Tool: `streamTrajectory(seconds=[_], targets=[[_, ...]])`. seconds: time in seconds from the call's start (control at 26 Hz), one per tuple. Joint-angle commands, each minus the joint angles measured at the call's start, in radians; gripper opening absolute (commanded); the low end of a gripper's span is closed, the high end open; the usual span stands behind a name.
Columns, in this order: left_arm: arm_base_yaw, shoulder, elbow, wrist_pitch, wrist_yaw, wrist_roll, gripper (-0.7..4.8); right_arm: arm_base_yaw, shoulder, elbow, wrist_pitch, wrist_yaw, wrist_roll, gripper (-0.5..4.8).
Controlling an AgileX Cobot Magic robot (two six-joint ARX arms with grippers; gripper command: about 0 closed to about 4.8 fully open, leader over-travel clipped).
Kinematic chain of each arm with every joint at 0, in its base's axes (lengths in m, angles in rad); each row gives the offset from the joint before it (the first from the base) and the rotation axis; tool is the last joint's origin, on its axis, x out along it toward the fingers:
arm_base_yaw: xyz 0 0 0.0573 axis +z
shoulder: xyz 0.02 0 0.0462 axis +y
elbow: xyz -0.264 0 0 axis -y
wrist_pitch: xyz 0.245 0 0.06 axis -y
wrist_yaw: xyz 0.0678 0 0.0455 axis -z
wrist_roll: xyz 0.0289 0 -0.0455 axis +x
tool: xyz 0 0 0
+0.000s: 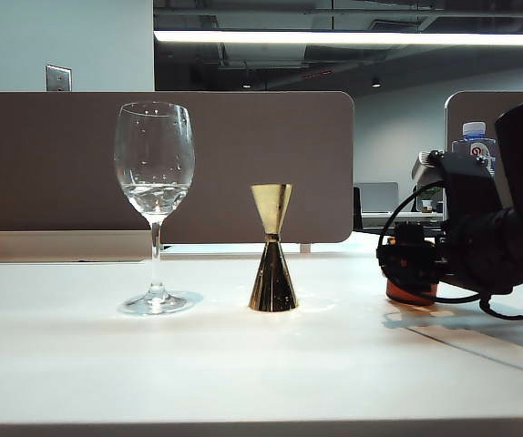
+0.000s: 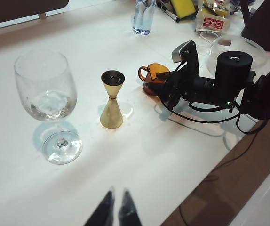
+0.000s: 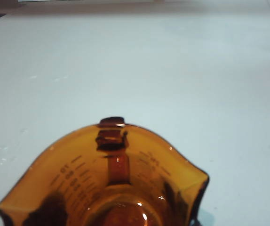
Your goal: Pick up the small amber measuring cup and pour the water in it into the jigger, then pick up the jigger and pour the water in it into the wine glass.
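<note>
Amber measuring cup [image 3: 111,188]: on the white table [image 1: 243,364], at right gripper [image 2: 165,92]; grip unclear.
Graduation marks: right wrist view only.
Left gripper [image 2: 116,209]: narrow, empty.
Jigger [image 1: 272,248]: beside wine glass [image 1: 155,205].

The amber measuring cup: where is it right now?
The amber measuring cup stands on the table at the right of the exterior view, mostly hidden behind the right gripper. The jigger is its nearest neighbour, to its left.

Graduation numerals ring the amber measuring cup [image 3: 102,183] inside — too blurred to read.
</note>
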Motion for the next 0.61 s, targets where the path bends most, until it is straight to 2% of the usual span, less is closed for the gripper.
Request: streamTrajectory(seconds=[0.04,0.12,0.42,0.61], targets=[[-0.001,0.000,0.003,0.013,0.003,0.004,0.26,0.002,-0.003,0.003,0.020,0.000,0.005,3.00],[-0.001,0.000,0.003,0.013,0.003,0.004,0.26,0.002,-0.003,0.003,0.020,0.000,0.005,3.46],[-0.001,0.000,0.003,0.013,0.003,0.004,0.26,0.002,-0.064,-0.024,-0.037,0.042,0.004,4.42],[-0.001,0.000,0.003,0.013,0.003,0.004,0.26,0.023,-0.236,-0.072,-0.150,0.042,0.000,4.46]])
